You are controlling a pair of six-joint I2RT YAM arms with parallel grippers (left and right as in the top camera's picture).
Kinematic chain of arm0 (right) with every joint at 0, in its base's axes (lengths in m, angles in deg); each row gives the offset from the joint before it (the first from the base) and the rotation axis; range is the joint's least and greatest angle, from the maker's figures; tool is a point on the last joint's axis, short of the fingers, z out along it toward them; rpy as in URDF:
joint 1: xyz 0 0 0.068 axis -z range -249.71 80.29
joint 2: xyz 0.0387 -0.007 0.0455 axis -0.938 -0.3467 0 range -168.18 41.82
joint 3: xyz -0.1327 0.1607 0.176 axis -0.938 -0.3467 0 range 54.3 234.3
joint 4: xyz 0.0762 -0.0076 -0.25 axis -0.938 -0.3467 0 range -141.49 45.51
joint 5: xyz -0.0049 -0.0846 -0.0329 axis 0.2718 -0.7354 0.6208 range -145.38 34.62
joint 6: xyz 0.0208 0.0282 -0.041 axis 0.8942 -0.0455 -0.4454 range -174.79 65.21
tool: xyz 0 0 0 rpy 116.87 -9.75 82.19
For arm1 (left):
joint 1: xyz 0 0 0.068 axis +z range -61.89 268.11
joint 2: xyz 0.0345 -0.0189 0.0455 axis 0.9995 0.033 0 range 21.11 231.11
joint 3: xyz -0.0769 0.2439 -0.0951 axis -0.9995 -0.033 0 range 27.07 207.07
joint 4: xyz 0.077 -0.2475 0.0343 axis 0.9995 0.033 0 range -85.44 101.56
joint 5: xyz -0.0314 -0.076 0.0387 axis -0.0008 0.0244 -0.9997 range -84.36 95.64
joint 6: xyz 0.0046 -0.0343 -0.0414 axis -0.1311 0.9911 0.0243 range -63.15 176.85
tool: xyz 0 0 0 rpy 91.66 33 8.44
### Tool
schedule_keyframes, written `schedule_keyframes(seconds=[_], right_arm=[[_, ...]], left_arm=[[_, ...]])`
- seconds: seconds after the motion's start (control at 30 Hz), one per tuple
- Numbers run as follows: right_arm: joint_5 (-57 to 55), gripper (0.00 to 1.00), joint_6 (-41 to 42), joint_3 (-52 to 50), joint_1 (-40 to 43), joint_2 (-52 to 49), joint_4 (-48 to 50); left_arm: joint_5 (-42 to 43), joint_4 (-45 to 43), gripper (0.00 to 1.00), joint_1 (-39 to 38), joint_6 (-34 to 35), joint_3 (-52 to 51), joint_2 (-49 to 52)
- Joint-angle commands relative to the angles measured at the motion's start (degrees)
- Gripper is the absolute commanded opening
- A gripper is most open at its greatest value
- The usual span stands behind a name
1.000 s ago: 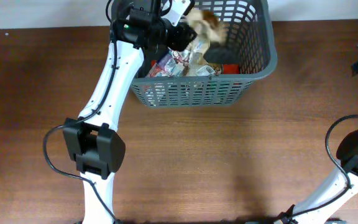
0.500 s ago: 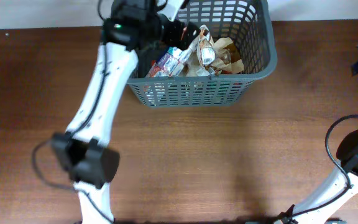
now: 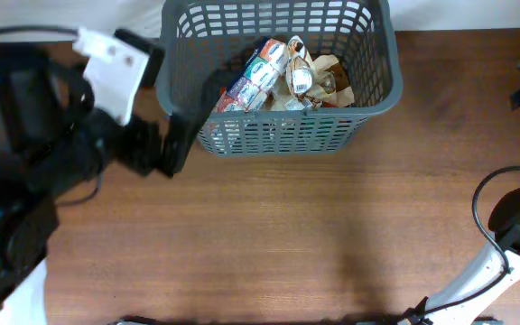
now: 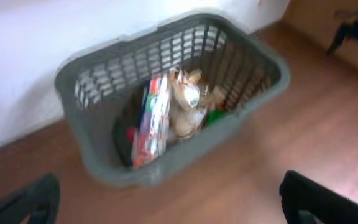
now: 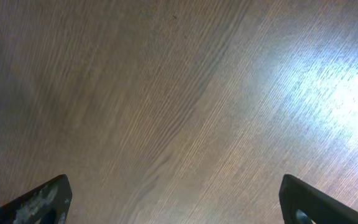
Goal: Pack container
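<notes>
Overhead, the left gripper [image 4: 166,202] hangs just beside the left end of the large dark grey slotted plastic basket [image 3: 278,135], jaws spread wide with nothing between them. That basket stands at the far edge of the brown wooden worktop [image 3: 332,235], and a heap of colourful crinkly food packets [image 3: 283,77] lies inside it. Off to the right, the right gripper [image 5: 179,205] is likewise released, over bare wood. No packet shows outside the basket, so I'd judge the packing about finished.
</notes>
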Motion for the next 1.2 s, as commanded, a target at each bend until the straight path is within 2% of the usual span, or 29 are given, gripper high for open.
schedule_keyframes(seconds=[0.0,0.1,0.3,0.43,0.6,0.7,0.9,1.17], right_arm=[[-0.92,0.99,0.48,-0.31,0.11,0.24,0.13],[-0.92,0.99,0.48,-0.31,0.11,0.24,0.11],[-0.92,0.99,0.48,-0.31,0.11,0.24,0.11],[-0.92,0.99,0.48,-0.31,0.11,0.24,0.11],[-0.92,0.99,0.48,-0.31,0.11,0.24,0.11],[-0.92,0.99,0.48,-0.31,0.11,0.24,0.11],[-0.92,0.99,0.48,-0.31,0.11,0.24,0.11],[-0.92,0.99,0.48,-0.31,0.11,0.24,0.13]], left_arm=[[-4.92,7.89,0.99,1.33,0.13,-1.05,-0.92],[-8.28,13.94,0.99,1.53,0.13,-1.05,-3.04],[-9.99,13.88,0.99,1.51,0.17,-4.74,-12.02],[-8.48,13.73,0.99,1.51,0.66,-9.79,-22.75],[-7.96,12.72,0.99,1.51,5.44,-16.17,-31.54],[-7.23,12.17,0.99,1.51,9.46,-23.12,-36.59],[-1.20,8.15,1.00,1.51,9.51,-37.73,-42.25],[-1.07,3.19,0.99,1.51,19.06,-52.65,-44.00]])
